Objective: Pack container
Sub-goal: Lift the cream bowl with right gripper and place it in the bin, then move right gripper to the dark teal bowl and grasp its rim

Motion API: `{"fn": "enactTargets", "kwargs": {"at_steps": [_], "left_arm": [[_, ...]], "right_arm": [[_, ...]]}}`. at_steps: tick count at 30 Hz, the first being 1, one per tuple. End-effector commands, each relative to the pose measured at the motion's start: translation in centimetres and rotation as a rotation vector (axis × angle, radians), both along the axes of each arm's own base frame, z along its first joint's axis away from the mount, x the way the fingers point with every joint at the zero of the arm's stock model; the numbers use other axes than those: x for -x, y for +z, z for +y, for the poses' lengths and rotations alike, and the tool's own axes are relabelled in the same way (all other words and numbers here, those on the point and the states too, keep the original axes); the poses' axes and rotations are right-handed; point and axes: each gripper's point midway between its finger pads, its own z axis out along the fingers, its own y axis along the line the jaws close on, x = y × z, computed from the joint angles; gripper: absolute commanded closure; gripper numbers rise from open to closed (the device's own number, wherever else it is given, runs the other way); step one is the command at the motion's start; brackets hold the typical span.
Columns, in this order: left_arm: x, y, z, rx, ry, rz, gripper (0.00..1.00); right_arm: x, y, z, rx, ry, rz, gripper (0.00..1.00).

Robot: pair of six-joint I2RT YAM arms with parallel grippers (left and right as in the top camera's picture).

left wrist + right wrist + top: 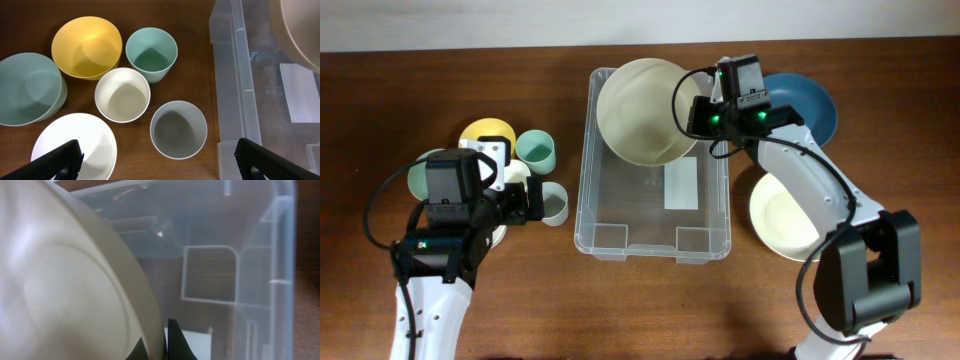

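Overhead view, lower edge upward. At lower left, the left gripper (532, 202) stands over a cluster of crockery; the left wrist view shows its fingers (65, 160) spread wide at the two bottom corners, with nothing between them. Under that arm lies a white plate (75, 145), and a green bowl (27, 90) sits at the left edge. Three cups stand close together: a grey cup (178, 129) nearest the container, a white cup (122, 95) beside it, and a teal cup (151, 54) above. A yellow bowl (87, 47) sits at the upper left of the cluster.

The container (590, 200) lies at the centre of the table, long side running up the frame, just right of the grey cup. A white label (680, 187) shows on its floor. At lower right, a second cream bowl (785, 215) rests on the table, partly under the right arm.

At the upper end of the container, the right gripper (686, 104) is clamped on the right rim of a cream bowl (640, 110). The bowl overlaps the container's upper rim. In the right wrist view the bowl (65, 290) fills the left of the frame, with one dark fingertip (172, 340) on each side of its edge. Whether the bowl touches the container cannot be told. A blue bowl (810, 105) sits at upper right, behind the right arm.
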Motion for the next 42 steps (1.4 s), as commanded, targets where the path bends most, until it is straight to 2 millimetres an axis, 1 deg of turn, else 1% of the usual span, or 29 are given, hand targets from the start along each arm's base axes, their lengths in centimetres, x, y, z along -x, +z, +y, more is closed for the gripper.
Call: {"fn": "enactTargets", "kwargs": {"at_steps": [1,4,5,6,7,8,11,13,17,18,19,20,21,22,23,24,25,27,28,29,30,32,33,35,36,37,38,40,42], "left_arm": [[-0.3,1.0,-0.2,0.007,-0.002,-0.025,0.0],[-0.3,1.0,-0.2,0.007,-0.001,-0.024,0.01],[-0.3,0.9,-0.2,0.007,-0.002,-0.024,0.01],[-0.3,0.9,-0.2,0.007,-0.002,-0.024,0.01],[-0.3,0.9,-0.2,0.007,-0.002,-0.024,0.01],[-0.3,0.9,-0.2,0.007,-0.002,-0.024,0.01],[-0.3,0.9,-0.2,0.007,-0.002,-0.024,0.01],[-0.3,0.9,-0.2,0.007,-0.002,-0.024,0.01],[-0.3,0.9,-0.2,0.008,-0.002,-0.022,0.01],[-0.2,0.9,-0.2,0.008,-0.001,-0.02,0.01],[-0.2,0.8,-0.2,0.007,-0.002,-0.017,0.01],[-0.2,0.8,-0.2,0.007,-0.002,-0.016,0.01],[-0.1,0.8,-0.2,0.007,-0.002,-0.015,0.01],[-0.1,0.8,-0.2,0.007,-0.002,-0.014,0.01],[-0.1,0.8,-0.2,0.007,-0.001,-0.013,0.01],[-0.1,0.8,-0.2,0.007,-0.002,-0.013,0.01],[-0.1,0.8,-0.2,0.007,-0.002,-0.013,0.01],[-0.1,0.8,-0.2,0.007,-0.002,-0.013,0.01],[-0.1,0.8,-0.2,0.007,-0.002,-0.013,0.01],[-0.1,0.8,-0.2,0.007,-0.002,-0.013,0.0],[-0.1,0.8,-0.2,0.007,-0.002,-0.013,0.01],[-0.1,0.8,-0.2,0.007,-0.002,-0.013,0.01],[-0.1,0.8,-0.2,0.007,-0.001,-0.013,0.01],[-0.1,0.8,-0.2,0.007,-0.002,-0.013,0.01],[-0.1,0.7,-0.2,0.007,-0.002,-0.012,0.01],[-0.1,0.8,-0.2,0.007,-0.002,-0.013,0.0],[-0.1,0.8,-0.2,0.007,-0.002,-0.013,0.01],[-0.1,0.8,-0.2,0.007,-0.002,-0.013,0.01],[-0.1,0.8,-0.2,0.008,-0.002,-0.013,0.01]], "right_arm": [[-0.8,-1.4,-1.0,-0.009,-0.065,0.034,0.96],[-0.8,-2.3,-1.0,-0.003,-0.065,0.053,0.96],[-0.9,-2.4,-0.9,-0.003,-0.064,0.052,0.93],[-0.9,-2.4,-0.9,-0.004,-0.064,0.048,0.87],[-1.0,-2.3,-0.9,-0.005,-0.064,0.045,0.78],[-1.0,-2.2,-0.8,-0.007,-0.054,0.04,0.73],[-0.9,-2.2,-0.4,-0.014,-0.024,0.039,0.75],[-0.7,-1.6,-0.1,-0.033,-0.01,0.035,0.77],[-0.6,1.5,0.0,-0.042,0.007,-0.024,0.76],[-0.5,3.8,-0.4,-0.024,0.009,-0.064,0.7],[-0.4,5.1,-0.8,-0.009,0.005,-0.083,0.68],[-0.3,6.8,-1.4,0.012,-0.001,-0.106,0.67],[-0.1,8.7,-2.4,0.034,-0.029,-0.127,0.66],[0.1,10.6,-3.9,0.058,-0.071,-0.148,0.62],[0.2,11.9,-5.1,0.072,-0.102,-0.161,0.52],[0.5,14.0,-7.4,0.091,-0.16,-0.179,0.42],[0.8,15.6,-10.1,0.09,-0.219,-0.188,0.39],[1.3,16.5,-14.5,0.084,-0.313,-0.172,0.34],[1.7,16.2,-16.9,0.062,-0.367,-0.148,0.28],[2.0,15.8,-18.9,0.041,-0.404,-0.123,0.24],[2.5,14.8,-21.4,0.003,-0.438,-0.081,0.22],[3.1,13.2,-24.1,-0.051,-0.476,-0.025,0.2],[3.6,11.2,-26.5,-0.094,-0.506,0.034,0.2],[4.2,8.0,-28.8,-0.13,-0.546,0.127,0.2],[4.4,6.5,-29.5,-0.141,-0.552,0.169,0.2],[4.5,3.8,-30.2,-0.154,-0.57,0.238,0.2],[4.4,2.0,-30.5,-0.159,-0.572,0.278,0.2],[3.8,-1.1,-30.4,-0.165,-0.547,0.33,0.2],[2.6,-4.3,-29.9,-0.176,-0.524,0.363,0.2]]}}
